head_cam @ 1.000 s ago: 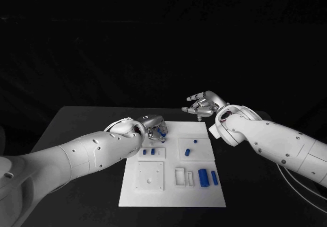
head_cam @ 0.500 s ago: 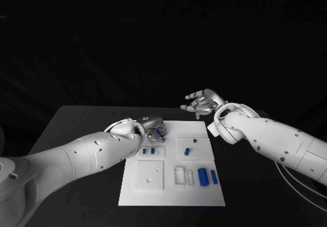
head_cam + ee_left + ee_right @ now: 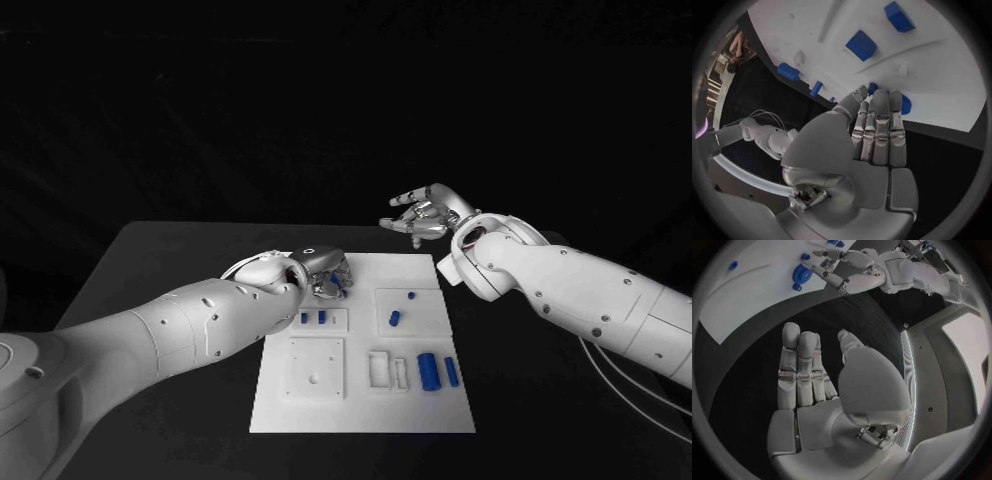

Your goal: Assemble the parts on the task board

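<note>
The white task board [image 3: 361, 405] lies mid-table with several blue parts on it. My left hand [image 3: 323, 270] rests low on the board's far left corner; in the left wrist view its fingers [image 3: 879, 125] lie straight and together over a blue round part [image 3: 905, 105], the thumb against the part's other side. The right wrist view shows that blue round part [image 3: 802, 274] at the left hand's [image 3: 848, 271] fingertips. My right hand [image 3: 424, 217] hovers above the table's far edge, fingers apart, palm [image 3: 820, 425] bare.
On the board [image 3: 942, 75] lie two small blue pieces [image 3: 313, 318], a blue peg [image 3: 395, 320], a small blue stud [image 3: 413, 296] and two longer blue cylinders [image 3: 427, 371] beside white slotted blocks [image 3: 381, 372]. A white square plate [image 3: 319, 370] sits at the near left.
My right hand has risen a little and drifted slightly left above the far edge. The left hand stays on the blue round part with barely any shift.
</note>
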Controlling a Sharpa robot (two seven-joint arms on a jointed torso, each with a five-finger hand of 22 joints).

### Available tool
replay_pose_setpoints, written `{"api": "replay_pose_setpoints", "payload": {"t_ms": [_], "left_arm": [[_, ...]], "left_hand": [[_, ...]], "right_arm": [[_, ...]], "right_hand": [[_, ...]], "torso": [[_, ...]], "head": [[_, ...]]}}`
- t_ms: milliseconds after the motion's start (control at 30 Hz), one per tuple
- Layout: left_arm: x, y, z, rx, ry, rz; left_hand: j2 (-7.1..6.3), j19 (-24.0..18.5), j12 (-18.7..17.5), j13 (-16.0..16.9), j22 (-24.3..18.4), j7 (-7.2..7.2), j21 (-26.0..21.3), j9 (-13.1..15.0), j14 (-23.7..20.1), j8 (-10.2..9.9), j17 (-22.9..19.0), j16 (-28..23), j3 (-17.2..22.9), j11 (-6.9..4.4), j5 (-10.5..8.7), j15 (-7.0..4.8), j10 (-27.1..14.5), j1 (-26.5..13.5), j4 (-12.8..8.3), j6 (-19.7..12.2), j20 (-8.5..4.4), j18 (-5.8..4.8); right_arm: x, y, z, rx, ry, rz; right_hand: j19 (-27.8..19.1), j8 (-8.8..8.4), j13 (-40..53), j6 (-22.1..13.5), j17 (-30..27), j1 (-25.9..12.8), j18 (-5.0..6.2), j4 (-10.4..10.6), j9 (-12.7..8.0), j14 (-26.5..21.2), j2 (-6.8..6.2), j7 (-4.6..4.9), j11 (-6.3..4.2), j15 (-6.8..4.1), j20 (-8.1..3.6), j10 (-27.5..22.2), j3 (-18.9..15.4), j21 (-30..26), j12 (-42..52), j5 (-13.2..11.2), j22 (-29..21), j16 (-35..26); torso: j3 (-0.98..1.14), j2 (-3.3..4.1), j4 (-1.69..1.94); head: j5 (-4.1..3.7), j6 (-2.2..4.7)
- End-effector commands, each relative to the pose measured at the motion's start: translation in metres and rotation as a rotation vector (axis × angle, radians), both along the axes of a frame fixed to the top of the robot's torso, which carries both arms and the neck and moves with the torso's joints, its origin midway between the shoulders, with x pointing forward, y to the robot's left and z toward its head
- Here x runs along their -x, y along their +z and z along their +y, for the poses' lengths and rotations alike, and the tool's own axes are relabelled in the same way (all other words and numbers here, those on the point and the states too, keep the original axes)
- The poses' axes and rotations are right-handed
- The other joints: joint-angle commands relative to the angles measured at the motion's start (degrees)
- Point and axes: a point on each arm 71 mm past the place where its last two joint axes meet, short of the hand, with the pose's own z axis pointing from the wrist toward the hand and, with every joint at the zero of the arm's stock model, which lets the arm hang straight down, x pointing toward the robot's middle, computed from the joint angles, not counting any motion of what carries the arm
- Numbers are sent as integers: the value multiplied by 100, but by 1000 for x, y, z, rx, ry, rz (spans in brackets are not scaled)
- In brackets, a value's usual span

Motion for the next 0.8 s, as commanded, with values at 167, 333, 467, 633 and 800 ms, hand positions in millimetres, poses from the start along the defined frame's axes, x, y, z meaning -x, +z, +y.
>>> {"api": "replay_pose_setpoints", "payload": {"t_ms": [167, 333, 467, 633, 800], "left_arm": [[0, -2, -1, -17, -18, -7], [-1, -4, 0, -22, -11, -4], [-2, -7, 1, -27, -6, 3], [-2, -10, 2, -34, -1, 12], [-2, -13, 2, -36, 0, 20]], "left_hand": [[-4, -58, -15, -8, 130, 2, 60, -5, -11, -30, -23, 40, 31, -15, 28, -12, 33, -69, 10, 34, -9, 71], [-5, -61, -16, -8, 130, 7, 85, -5, -9, -30, -27, 59, 43, -9, 29, -9, 16, -66, 9, 33, -9, 73], [-6, -41, -15, -8, 129, 8, 136, -6, 2, -31, -23, 109, 57, -4, 32, -6, -7, -74, 14, 29, -6, 86], [2, -41, -15, -8, 127, -3, 176, -5, 11, -30, -14, 178, 71, -11, 22, -12, -5, -93, 23, 40, -9, 88], [12, -33, -15, -8, 128, -7, 247, -5, 9, -29, 1, 293, 90, -17, 20, -14, 18, -109, 26, 48, -13, 90]], "right_arm": [[0, 3, 2, -3, 11, -7], [1, 4, 3, -3, 13, -9], [1, 5, 3, -4, 14, -11], [1, 5, 4, -4, 15, -13], [1, 6, 5, -5, 17, -14]], "right_hand": [[180, 16, -6, 12, -26, -27, 61, 5, 5, 9, 39, 0, -9, 6, 29, -9, 14, 1, -40, 22, -12, 19], [180, 16, -6, 12, -26, -27, 61, 5, 5, 9, 39, 0, -9, 6, 29, -9, 14, 1, -40, 22, -12, 19], [180, 16, -6, 12, -26, -27, 61, 5, 5, 9, 39, 0, -9, 6, 29, -9, 14, 1, -40, 22, -12, 19], [180, 16, -6, 12, -26, -27, 61, 5, 5, 9, 39, 0, -9, 6, 29, -9, 14, 1, -40, 22, -12, 19], [180, 16, -6, 12, -26, -27, 61, 5, 5, 9, 39, 0, -9, 6, 29, -9, 14, 1, -40, 22, -12, 19]], "torso": [[8, 1, 1], [10, -2, -2], [11, -1, -4], [14, -4, -3], [12, -6, 3]], "head": [[-16, -23], [-26, -34], [-27, -47], [-38, -66], [-52, -77]]}}
